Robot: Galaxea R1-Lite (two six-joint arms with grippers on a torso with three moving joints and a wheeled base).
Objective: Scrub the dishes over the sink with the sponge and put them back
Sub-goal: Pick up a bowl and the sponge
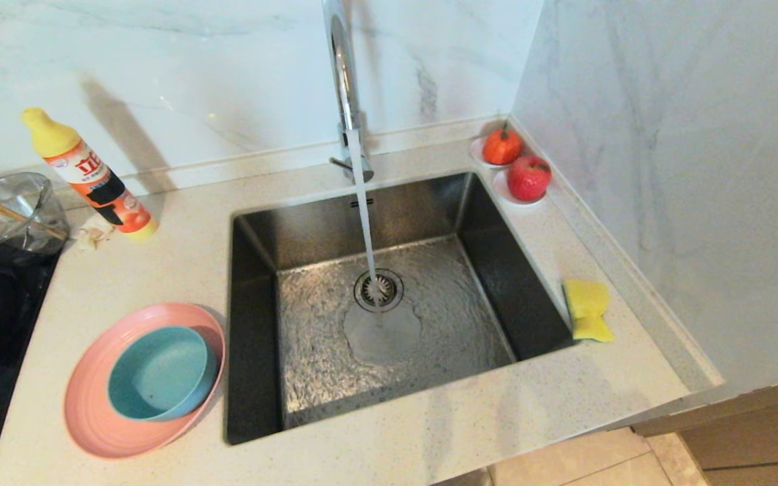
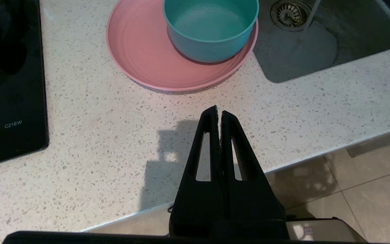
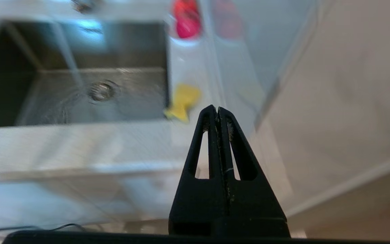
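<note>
Teal bowl (image 1: 159,373) nested in pink plate (image 1: 92,412), countertop's left front; sponge (image 1: 588,309) at sink's (image 1: 254,283) right rim. Left gripper (image 2: 218,112), right gripper (image 3: 214,109): fingers pressed together, empty.

bowl (image 1: 159,371) on plate (image 1: 98,412) left of sink (image 1: 254,337), sponge (image 1: 588,309) right of sink

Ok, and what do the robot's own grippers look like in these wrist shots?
Both look alike: the left gripper and right gripper are matte black, each with two tapering wedge-shaped jaws pierced by a long triangular slot. A black bar runs along each base. No markings or cables show on them.
</note>
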